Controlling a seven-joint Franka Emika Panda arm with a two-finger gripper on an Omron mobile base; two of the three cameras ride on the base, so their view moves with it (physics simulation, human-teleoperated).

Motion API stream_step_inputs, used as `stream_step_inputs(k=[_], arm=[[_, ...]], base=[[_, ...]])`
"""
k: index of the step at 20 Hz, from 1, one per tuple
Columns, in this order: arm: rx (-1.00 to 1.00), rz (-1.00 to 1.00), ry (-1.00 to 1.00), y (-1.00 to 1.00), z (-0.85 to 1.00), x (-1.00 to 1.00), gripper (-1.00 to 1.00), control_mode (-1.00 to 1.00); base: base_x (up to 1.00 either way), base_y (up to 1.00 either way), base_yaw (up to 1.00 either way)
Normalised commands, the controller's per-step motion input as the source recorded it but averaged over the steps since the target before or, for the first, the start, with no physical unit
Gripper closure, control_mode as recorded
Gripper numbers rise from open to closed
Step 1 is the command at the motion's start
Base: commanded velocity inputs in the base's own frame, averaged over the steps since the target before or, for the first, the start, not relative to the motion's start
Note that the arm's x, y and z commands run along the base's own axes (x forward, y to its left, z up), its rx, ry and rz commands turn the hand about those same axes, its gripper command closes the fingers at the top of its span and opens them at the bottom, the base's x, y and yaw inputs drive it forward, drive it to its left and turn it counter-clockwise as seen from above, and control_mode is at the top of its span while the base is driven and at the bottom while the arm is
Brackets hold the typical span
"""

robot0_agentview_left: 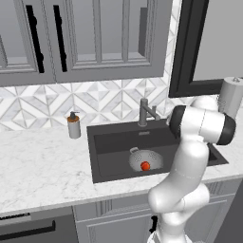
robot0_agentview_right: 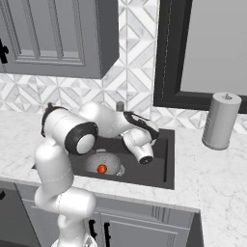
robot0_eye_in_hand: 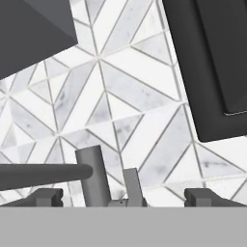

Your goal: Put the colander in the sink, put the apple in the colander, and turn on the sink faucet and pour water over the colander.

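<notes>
Sink: the large rectangular dark charcoal sink (robot0_agentview_left: pixel 111 142) is set into the white marbled table (robot0_agentview_left: pixel 42 166), under the patterned tile wall.
Colander: the round grey perforated metal colander (robot0_agentview_left: pixel 151 159) sits upright on the sink floor, towards the front of the basin; it also appears in the right base view (robot0_agentview_right: pixel 108 161).
Apple: the small round red-orange apple (robot0_agentview_left: pixel 145 166) lies inside the colander, on its bottom (robot0_agentview_right: pixel 102 169).
Faucet: the dark grey metal sink faucet (robot0_agentview_left: pixel 144 113) stands upright at the back rim of the sink; in the hand view its post (robot0_eye_in_hand: pixel 94 176) rises just ahead of the fingers, the spout runs off to the left and the side lever stands beside the post.
Hand: the two-finger hand (robot0_eye_in_hand: pixel 124 197) is open, its dark fingertips (robot0_eye_in_hand: pixel 48 197) spread wide with the faucet post and lever between them, touching neither.
Soap dispenser: a small brown-topped grey bottle (robot0_agentview_left: pixel 73 126) stands on the table, left of the sink.
Paper roll: a grey upright cylinder (robot0_agentview_right: pixel 221 120) stands on the table, right of the sink.
</notes>
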Motion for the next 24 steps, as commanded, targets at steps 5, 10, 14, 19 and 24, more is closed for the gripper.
stream_step_inputs(k=[5,10,14,19,24], arm=[[0.0,0.0,0.0,0.06,-0.15,0.25,-1.0,-1.0],[0.01,0.0,0.0,0.02,-0.01,0.4,-1.0,-1.0],[0.05,0.0,0.0,0.0,0.0,0.44,-1.0,-1.0],[0.05,0.0,0.0,-0.01,-0.01,0.34,-1.0,-1.0],[0.0,0.0,0.01,0.0,-0.06,0.07,-1.0,-1.0]], base=[[0.0,0.0,0.0],[0.0,0.0,0.0],[0.0,0.0,0.0],[0.0,0.0,0.0],[0.0,0.0,0.0]])
